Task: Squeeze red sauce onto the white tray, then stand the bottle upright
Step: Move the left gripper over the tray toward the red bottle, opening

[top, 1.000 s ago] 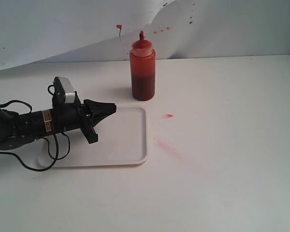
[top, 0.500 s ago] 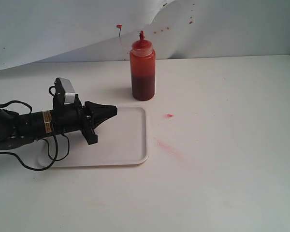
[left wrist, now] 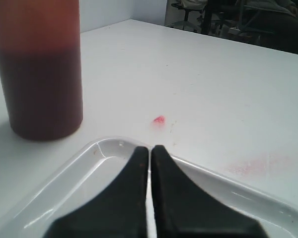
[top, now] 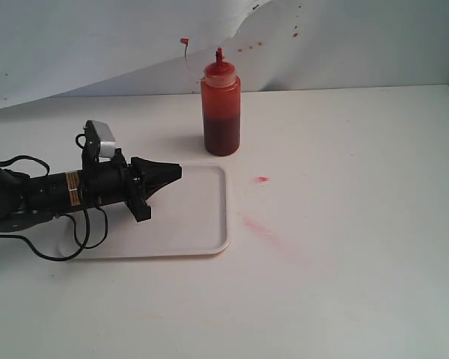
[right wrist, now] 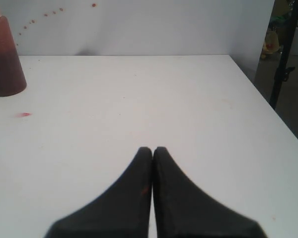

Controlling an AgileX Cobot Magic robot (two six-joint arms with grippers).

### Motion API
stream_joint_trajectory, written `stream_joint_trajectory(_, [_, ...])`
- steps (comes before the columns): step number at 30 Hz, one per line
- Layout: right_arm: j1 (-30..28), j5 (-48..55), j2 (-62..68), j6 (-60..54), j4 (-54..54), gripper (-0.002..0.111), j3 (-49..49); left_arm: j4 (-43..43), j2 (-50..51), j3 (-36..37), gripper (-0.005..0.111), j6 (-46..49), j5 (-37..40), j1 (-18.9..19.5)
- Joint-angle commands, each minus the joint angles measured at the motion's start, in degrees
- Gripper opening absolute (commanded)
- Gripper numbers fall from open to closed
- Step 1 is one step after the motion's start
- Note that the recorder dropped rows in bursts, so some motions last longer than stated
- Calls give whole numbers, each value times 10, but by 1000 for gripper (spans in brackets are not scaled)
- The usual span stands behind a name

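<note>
The bottle (top: 221, 112) stands upright on the table just behind the white tray's (top: 198, 224) far right corner. Its small red cap (top: 184, 41) hangs off on a thin tether. Dark red sauce (top: 221, 134) fills its lower half. My left gripper (top: 178, 172) lies low over the tray, pointing right, shut on nothing, a short way left of the bottle. The left wrist view shows the fingertips (left wrist: 150, 148) together above the tray rim (left wrist: 104, 148), with the bottle (left wrist: 39, 74) beyond. My right gripper (right wrist: 152, 149) is shut and empty over bare table, far from the bottle (right wrist: 5, 59).
A small red spot (top: 262, 179) and a faint pinkish smear (top: 266, 232) mark the table right of the tray. Red specks dot the white backdrop (top: 247, 48). The left arm's cables (top: 75, 239) trail over the tray's left end.
My left gripper has edged slightly to the right over the tray. The bottle, the tray and the right gripper have not moved.
</note>
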Motion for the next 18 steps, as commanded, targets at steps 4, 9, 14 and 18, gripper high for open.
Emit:
stream_joint_trajectory(4, [-3,-1,-3,-3,3,0,2,-3,-6,-4,66,-21,-6,1])
stream_joint_trajectory(9, [-3,-1,-3,-3,3,0,2,-16,-6,-4,105,-18,-6,1])
stream_joint_trajectory(14, [-3,-1,-3,-3,3,0,2,-46,-6,-4,105,-13,-6,1])
stream_joint_trajectory(18, [-3,-1,-3,-3,3,0,2,-121,-6,-10,105,47,-6,1])
